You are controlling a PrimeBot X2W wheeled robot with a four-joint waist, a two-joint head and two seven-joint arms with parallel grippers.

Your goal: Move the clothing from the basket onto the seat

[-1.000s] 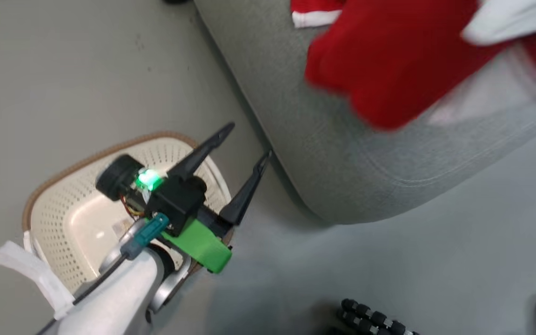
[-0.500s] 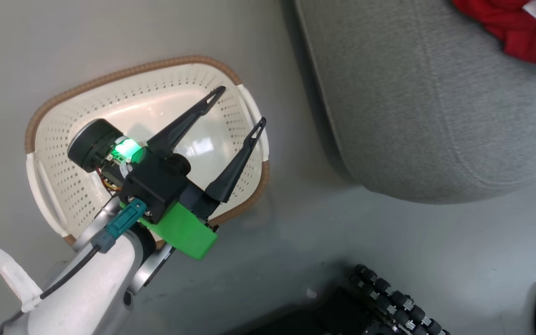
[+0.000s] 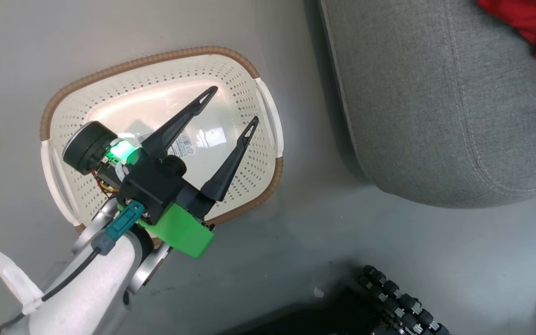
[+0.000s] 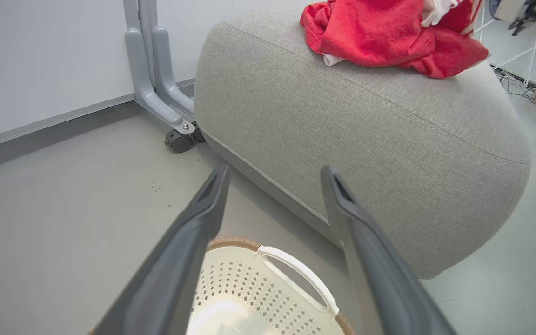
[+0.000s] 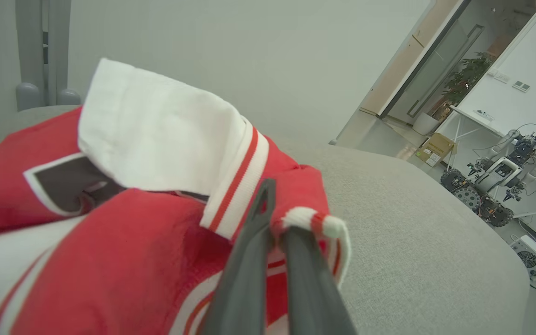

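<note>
The cream basket (image 3: 244, 74) stands on the floor left of the seat, and a paper label (image 3: 183, 144) shows on its base. My left gripper (image 3: 233, 106) hovers open above it, holding nothing; the left wrist view shows the left gripper (image 4: 273, 173) open above the basket's handle (image 4: 296, 272). The red clothing (image 4: 379, 37) lies heaped on the grey seat (image 4: 365, 139). In the right wrist view, my right gripper (image 5: 278, 218) is shut on a red-and-white striped edge of the clothing (image 5: 156, 135), over the seat (image 5: 412, 223).
A grey stand leg with a caster (image 4: 177, 139) sits by the seat's far corner. A black wheel with rollers on the robot's base (image 3: 389, 298) shows at the bottom. Other robots (image 5: 496, 181) and cables stand beyond the seat.
The head camera has swung left and down, so the whole basket now shows and the red clothing sits at the top right corner. My left gripper stays open over the basket.
</note>
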